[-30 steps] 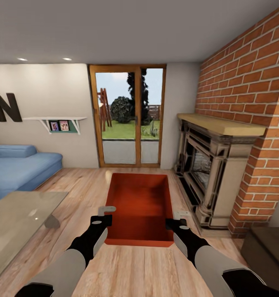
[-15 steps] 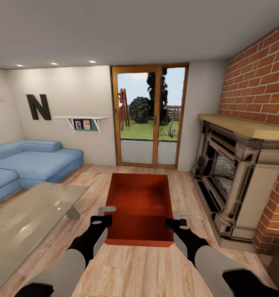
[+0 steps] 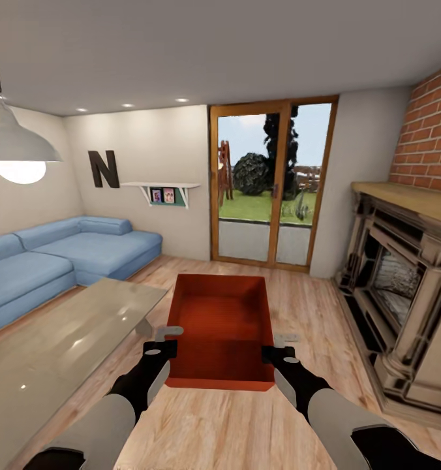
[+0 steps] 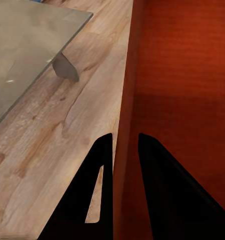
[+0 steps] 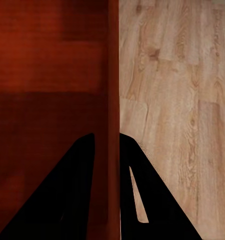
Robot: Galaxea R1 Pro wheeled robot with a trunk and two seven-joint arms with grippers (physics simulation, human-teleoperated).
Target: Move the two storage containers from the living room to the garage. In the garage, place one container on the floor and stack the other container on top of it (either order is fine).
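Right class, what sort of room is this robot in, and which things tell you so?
A living room, most likely: a blue sofa, a glass coffee table and an ornate fireplace stand on a wood floor.

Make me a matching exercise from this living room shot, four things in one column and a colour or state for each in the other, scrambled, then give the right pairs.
Things:
1. storage container
2. sofa
3. left gripper
4. pendant lamp

Colour or state:
A. lit, hanging from the ceiling
B. blue, along the wall
C. orange-red, held up between both arms
D. fingers either side of a thin wall

Pairs: 1-C, 2-B, 3-D, 4-A. The right gripper clamps the container's opposite wall the same way.
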